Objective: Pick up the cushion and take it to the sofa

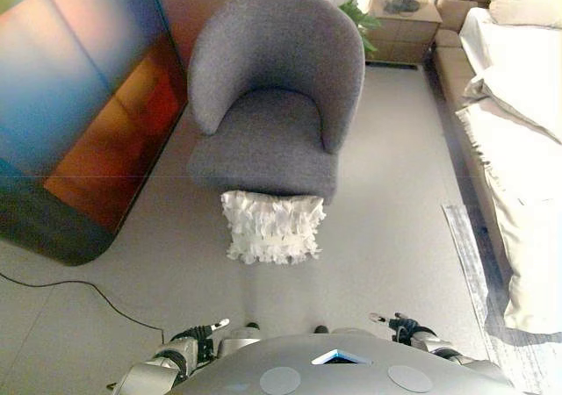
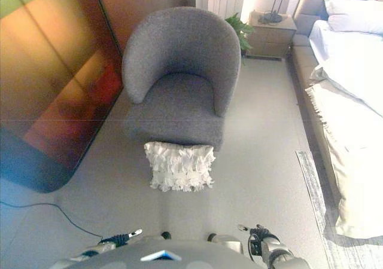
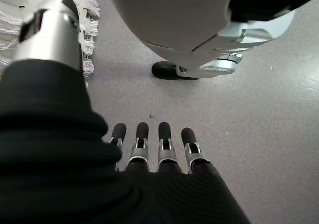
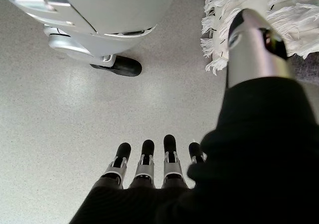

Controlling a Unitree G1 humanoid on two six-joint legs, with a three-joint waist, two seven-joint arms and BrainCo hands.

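A white ruffled cushion (image 1: pixel 271 227) lies on the floor, leaning against the front of a grey armchair (image 1: pixel 272 96). Its fringed edge also shows as the cushion (image 3: pixel 15 5) and the cushion (image 4: pixel 279 15) in the wrist views. My left hand (image 1: pixel 209 329) hangs low at my left side, well short of the cushion, with straight fingers (image 3: pixel 149 142) that hold nothing. My right hand (image 1: pixel 397 324) hangs at my right side, fingers (image 4: pixel 157 157) straight and empty too.
A large dark glossy panel (image 1: pixel 79 96) stands at the left. A bed with pale bedding (image 1: pixel 518 140) runs along the right, a striped rug (image 1: pixel 479 281) beside it. A wooden nightstand (image 1: pixel 404 26) and a green plant (image 1: pixel 358 16) stand at the back.
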